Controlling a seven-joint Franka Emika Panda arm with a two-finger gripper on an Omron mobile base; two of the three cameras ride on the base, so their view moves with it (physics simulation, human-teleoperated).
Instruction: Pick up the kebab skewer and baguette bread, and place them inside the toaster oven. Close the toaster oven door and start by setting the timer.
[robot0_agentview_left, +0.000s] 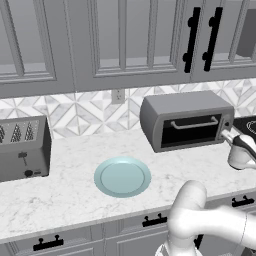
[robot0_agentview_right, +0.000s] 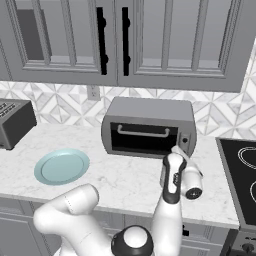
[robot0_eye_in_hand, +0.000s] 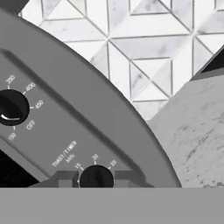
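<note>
One toaster oven (robot0_agentview_left: 186, 121), at the back of the bench (robot0_agentview_left: 75, 195) toward its right end, with one toaster oven door (robot0_agentview_left: 192, 131), shut, and one silver bar handle (robot0_agentview_left: 196, 123) on it. Two round knobs in the hand view: one temperature knob (robot0_eye_in_hand: 12, 107), one timer (robot0_eye_in_hand: 96, 178). One slotted toaster (robot0_agentview_left: 24, 147) at the left edge. One pale blue plate (robot0_agentview_left: 122, 176) near the front edge. One wall outlet (robot0_agentview_left: 118, 95). Two black handles (robot0_agentview_left: 192, 40) on the upper cupboards. One stovetop (robot0_agentview_right: 240, 180) past the right end.

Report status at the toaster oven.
Tool shut on the timer. Toaster oven door closed. Plate bare. Nothing blocking.
</note>
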